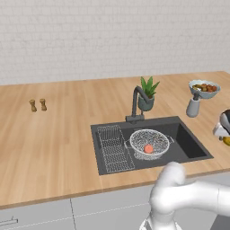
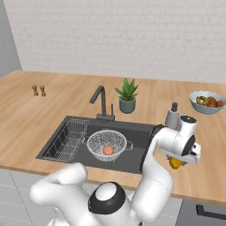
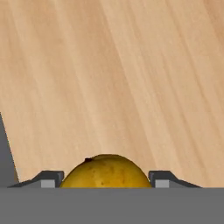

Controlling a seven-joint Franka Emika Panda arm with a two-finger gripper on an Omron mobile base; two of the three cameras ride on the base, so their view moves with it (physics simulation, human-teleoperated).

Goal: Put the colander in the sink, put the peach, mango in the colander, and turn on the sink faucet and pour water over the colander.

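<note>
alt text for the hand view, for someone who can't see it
A yellow-orange mango sits between the gripper's two dark fingertips, which stand at either side of it. Beyond it lies a light wooden counter.

Light wooden worktop (image 1: 54, 134) running wide beneath a white brick wall (image 1: 90, 36). Pale grey cabinet fronts (image 1: 40, 215) below its front edge. Grey wall strip (image 2: 6, 39) at far left. Even, soft lighting.
</note>
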